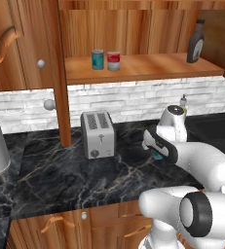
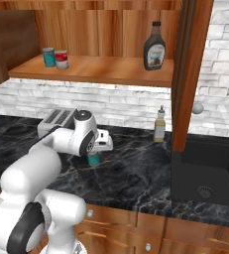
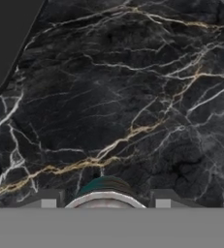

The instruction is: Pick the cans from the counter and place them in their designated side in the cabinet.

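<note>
My gripper point(image 1: 156, 154) point(image 2: 93, 155) point(image 3: 104, 201) is shut on a teal can point(image 2: 93, 159) point(image 3: 103, 190) with a silvery top, held low over the counter point(image 1: 60, 180) point(image 2: 136, 178) point(image 3: 133, 87) right of the toaster. I cannot tell whether the can touches the marble. A dark fingertip point(image 3: 48, 199) stands on each side of its rim. Two more cans, one teal point(image 1: 98, 59) point(image 2: 48, 57) and one red and pale point(image 1: 114, 61) point(image 2: 62, 59), stand side by side on the left part of the cabinet shelf point(image 1: 148, 68) point(image 2: 106, 69).
A silver toaster point(image 1: 98, 133) point(image 2: 56, 118) sits on the counter left of the hand. A tall dark bottle point(image 1: 196, 43) point(image 2: 154, 47) stands at the shelf's right end. A soap bottle point(image 2: 159, 125), the open cabinet door point(image 2: 190, 74) and a black sink point(image 2: 205, 173) lie to the right.
</note>
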